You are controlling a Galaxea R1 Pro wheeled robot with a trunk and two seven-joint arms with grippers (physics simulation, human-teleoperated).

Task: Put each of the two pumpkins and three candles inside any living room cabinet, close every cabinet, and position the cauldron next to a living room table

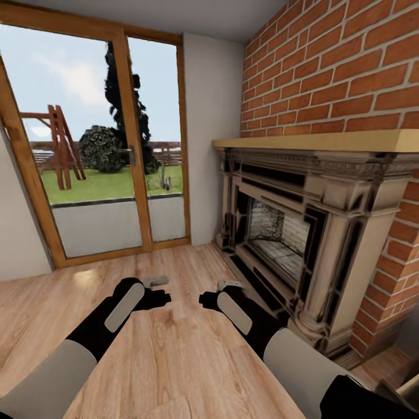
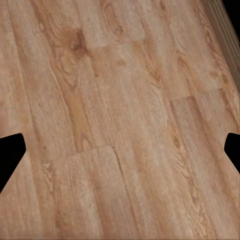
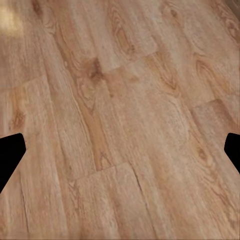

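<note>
The pumpkins, candles, cabinet, cauldron and table are all out of view. My left gripper [image 1: 156,281] hangs low over the wooden floor, pointing toward the glass door. In the left wrist view its dark fingertips [image 2: 10,152] sit far apart at the frame's edges, so the gripper [image 2: 120,155] is open, with bare planks between them. My right gripper [image 1: 231,285] is held beside it, near the fireplace hearth. It too is open [image 3: 120,155], with nothing but floorboards between its fingertips [image 3: 10,150].
A stone fireplace [image 1: 302,233] with a wooden mantel [image 1: 326,141] juts from the red brick wall [image 1: 337,64] on the right. A wood-framed glass door [image 1: 99,145] fills the far wall. Light wood floor [image 1: 174,349] stretches ahead and to the left.
</note>
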